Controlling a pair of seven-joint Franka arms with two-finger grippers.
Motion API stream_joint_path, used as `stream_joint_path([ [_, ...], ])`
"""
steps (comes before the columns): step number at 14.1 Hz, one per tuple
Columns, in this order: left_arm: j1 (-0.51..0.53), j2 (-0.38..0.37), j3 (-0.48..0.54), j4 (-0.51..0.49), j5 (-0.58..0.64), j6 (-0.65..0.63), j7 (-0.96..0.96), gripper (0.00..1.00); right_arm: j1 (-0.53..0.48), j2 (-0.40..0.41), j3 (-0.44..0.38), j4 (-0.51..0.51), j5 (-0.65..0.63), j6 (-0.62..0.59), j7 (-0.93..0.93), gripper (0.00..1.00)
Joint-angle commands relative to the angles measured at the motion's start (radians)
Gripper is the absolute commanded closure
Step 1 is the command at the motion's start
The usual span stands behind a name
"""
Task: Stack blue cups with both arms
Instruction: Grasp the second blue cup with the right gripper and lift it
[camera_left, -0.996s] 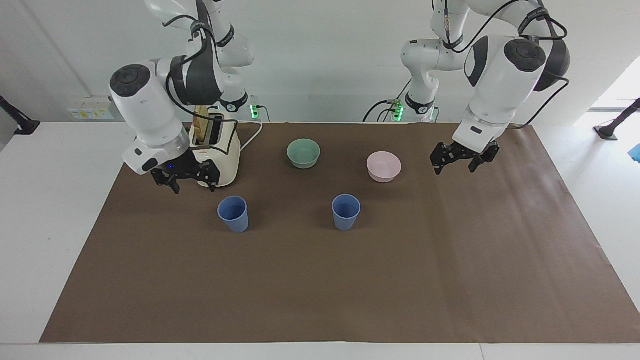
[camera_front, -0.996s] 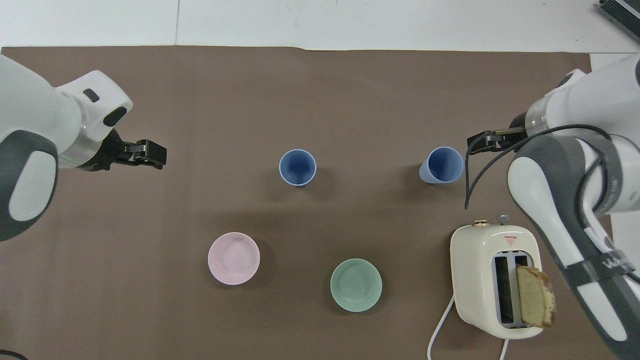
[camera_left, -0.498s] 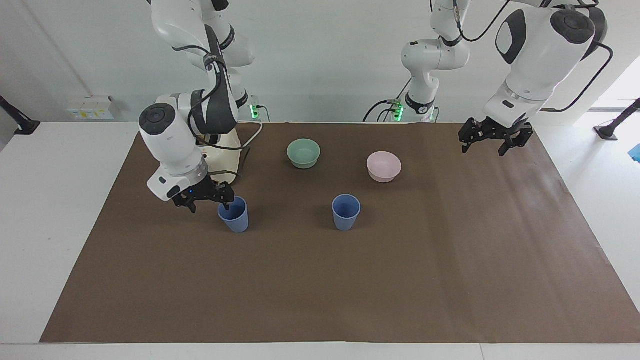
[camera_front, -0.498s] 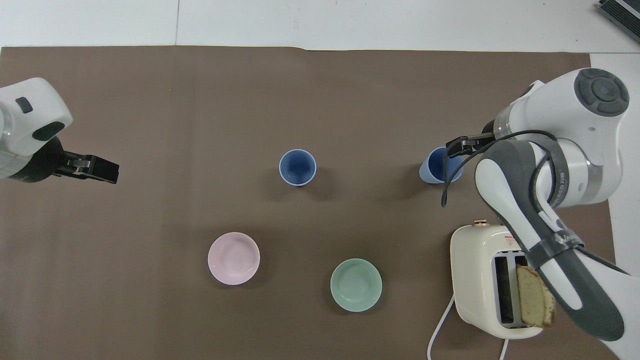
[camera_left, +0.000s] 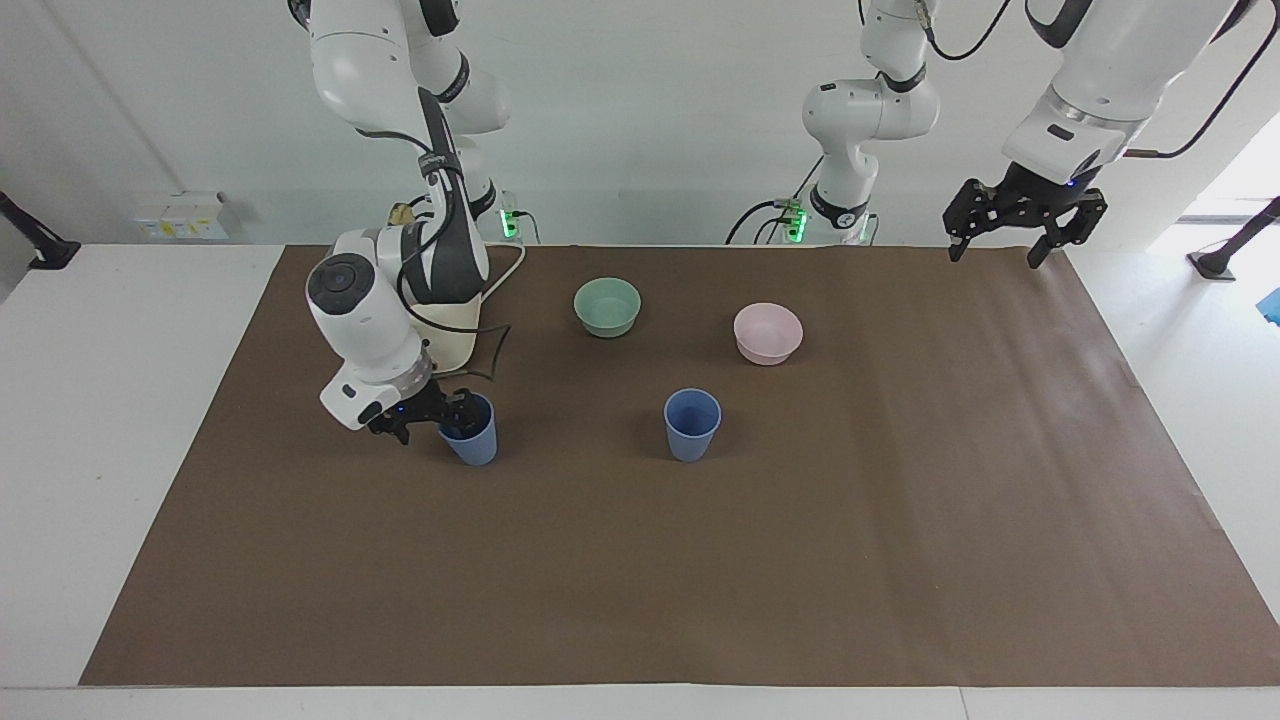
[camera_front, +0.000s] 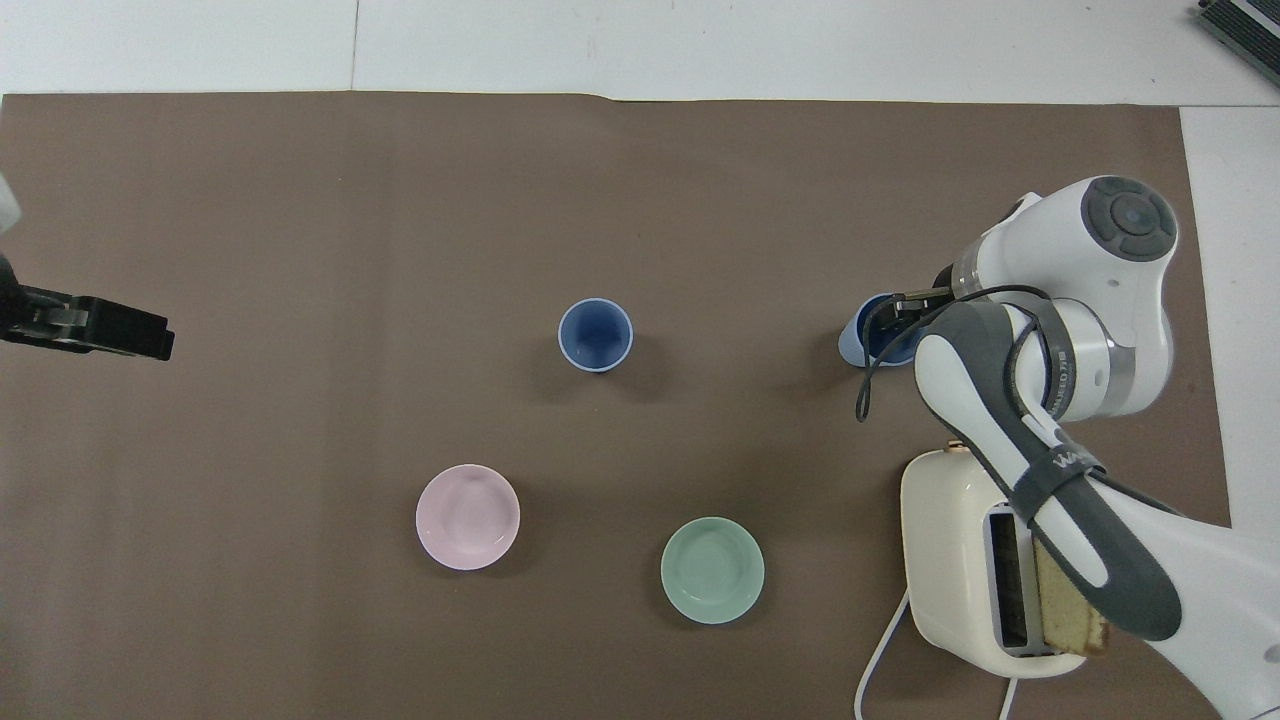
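The right gripper (camera_left: 440, 412) is at the rim of the blue cup (camera_left: 470, 436) toward the right arm's end of the tabletop (camera_left: 60, 420), one finger apparently inside the mouth; whether the fingers pinch the wall cannot be told. The cup stands upright on the brown mat (camera_left: 700, 560), just beyond the toaster (camera_front: 960, 570) (a bread slice protrudes). The second blue cup (camera_left: 692, 424) stands mid-mat, well apart. The left gripper (camera_left: 1020, 215) hangs raised over the mat's corner, fingers spread.
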Motion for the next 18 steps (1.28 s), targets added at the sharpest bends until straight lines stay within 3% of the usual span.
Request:
stream_joint_path([
  [1, 0.042, 0.004, 0.002, 0.039, -0.043, -0.024, 0.006, 0.0, 0.001, -0.011, 0.0, -0.013, 0.013, 0.015, 0.004, 0.87],
  [2, 0.059, -0.014, 0.004, 0.027, -0.047, -0.031, 0.007, 0.0, 0.001, -0.011, 0.0, -0.011, 0.013, 0.015, 0.004, 1.0],
  [7, 0.051, -0.029, -0.002, 0.02, -0.044, -0.05, 0.015, 0.0, 0.001, -0.016, 0.019, 0.059, 0.016, -0.04, 0.008, 1.0],
  [12, 0.05, -0.029, -0.008, 0.033, -0.03, -0.091, 0.017, 0.0, -0.001, -0.031, 0.054, 0.292, 0.018, -0.326, 0.126, 1.0],
  [16, 0.063, -0.054, -0.001, 0.01, -0.035, -0.09, 0.012, 0.0, 0.001, -0.027, 0.155, 0.435, 0.008, -0.411, 0.313, 1.0],
  [18, 0.065, -0.054, 0.004, 0.01, -0.035, -0.09, 0.01, 0.0, 0.002, -0.007, 0.209, 0.475, 0.007, -0.397, 0.359, 1.0],
])
